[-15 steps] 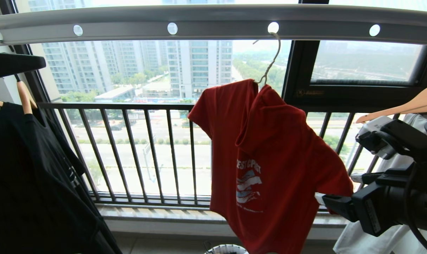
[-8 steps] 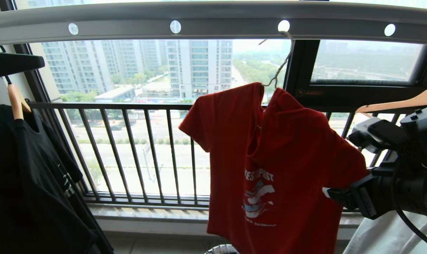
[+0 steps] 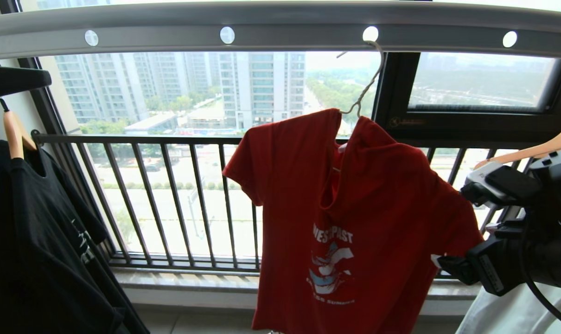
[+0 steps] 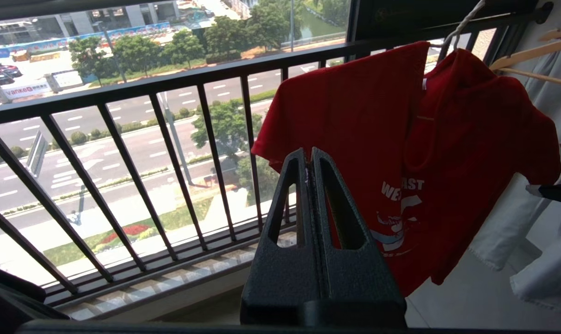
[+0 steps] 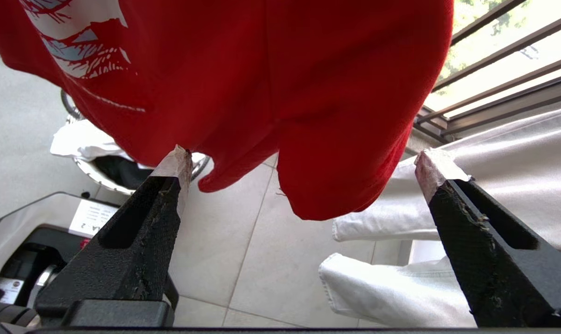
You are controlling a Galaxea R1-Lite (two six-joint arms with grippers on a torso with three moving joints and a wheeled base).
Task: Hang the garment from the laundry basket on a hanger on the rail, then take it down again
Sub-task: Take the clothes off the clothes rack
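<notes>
Red T-shirt (image 3: 354,222) on hanger (image 3: 366,86); basket (image 5: 123,171) only beneath spread right claw (image 5: 303,162); left claw (image 4: 310,157) pressed together.

We've got a matt red cloth garment (image 3: 354,208) on a thin wire hanger (image 3: 366,83), under a smooth satin metal rail (image 3: 280,23). Nearby wooden hangers (image 3: 535,148) look smooth; right gripper (image 5: 303,167) fingers (image 5: 137,241) rough black plastic.

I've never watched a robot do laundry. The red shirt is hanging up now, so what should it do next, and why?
Probably close the right end effector on the red shirt to adjust how it hangs. The shirt already hangs on the hanger hooked into the rail, and the open jaws sit at its sleeve, holding nothing.
</notes>
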